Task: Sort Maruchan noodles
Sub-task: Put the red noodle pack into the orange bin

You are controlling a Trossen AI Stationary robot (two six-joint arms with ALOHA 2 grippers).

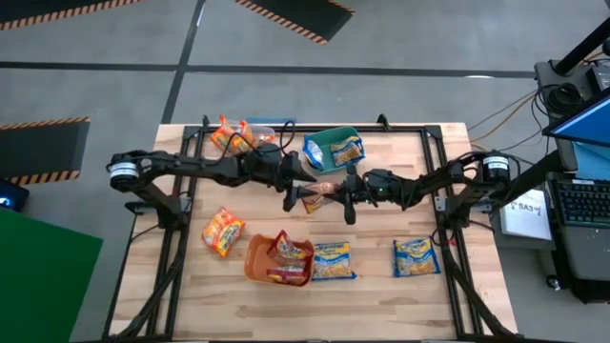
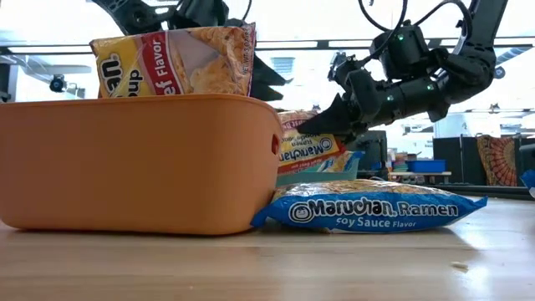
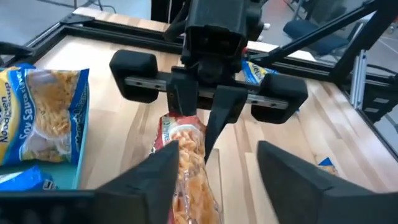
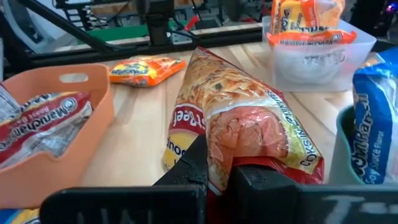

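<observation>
From above, the right gripper (image 1: 345, 193) pinches a red noodle packet (image 1: 317, 195) just behind the orange tub (image 1: 259, 259). The left gripper (image 1: 295, 183) is at the packet's other end.

From tabletop height, a blue packet (image 2: 368, 209) lies right beside the orange tub.

The left wrist view shows the left jaws spread open around the red packet.

The right wrist view shows the right jaws shut tight on it.

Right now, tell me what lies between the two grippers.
In the high view, a dark red noodle packet spans the gap: the shut right gripper pinches it, and the open left gripper flanks its other end.
</observation>
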